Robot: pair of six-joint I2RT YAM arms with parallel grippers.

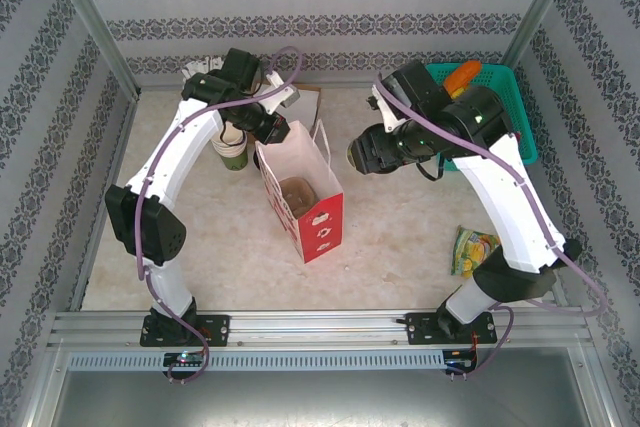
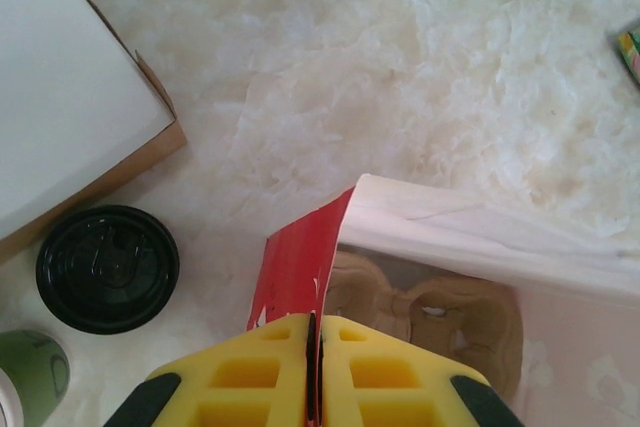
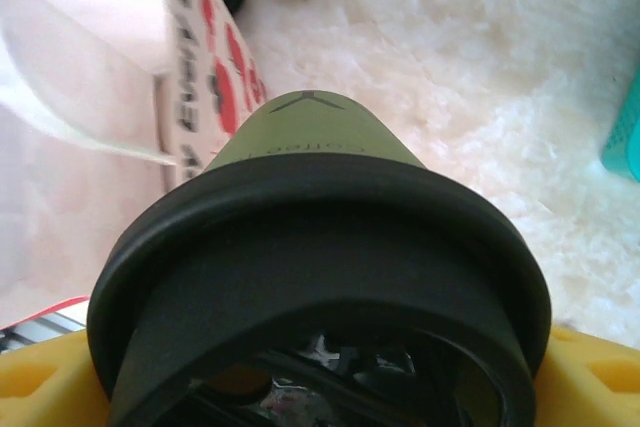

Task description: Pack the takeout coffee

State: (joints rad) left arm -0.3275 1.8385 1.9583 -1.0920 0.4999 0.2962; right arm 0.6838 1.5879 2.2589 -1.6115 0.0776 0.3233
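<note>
The takeout coffee point(image 3: 310, 147), a pale-green cup with a black lid point(image 3: 320, 277), lies sideways in my right gripper point(image 3: 315, 377), which is shut on it. From above, that gripper point(image 1: 372, 152) holds the cup point(image 1: 358, 154) in the air just right of the red and white paper bag point(image 1: 318, 219). My left gripper point(image 2: 312, 332) is shut on the bag's red upper edge point(image 2: 295, 267) at its far left corner. A brown cardboard cup carrier point(image 2: 440, 317) sits inside the bag.
Left of the bag stand another black-lidded cup point(image 2: 107, 267), a green cup point(image 2: 30, 372) and a white box with brown edges point(image 2: 70, 97). A teal basket point(image 1: 505, 97) sits at the back right. A snack packet point(image 1: 472, 249) lies by the right arm.
</note>
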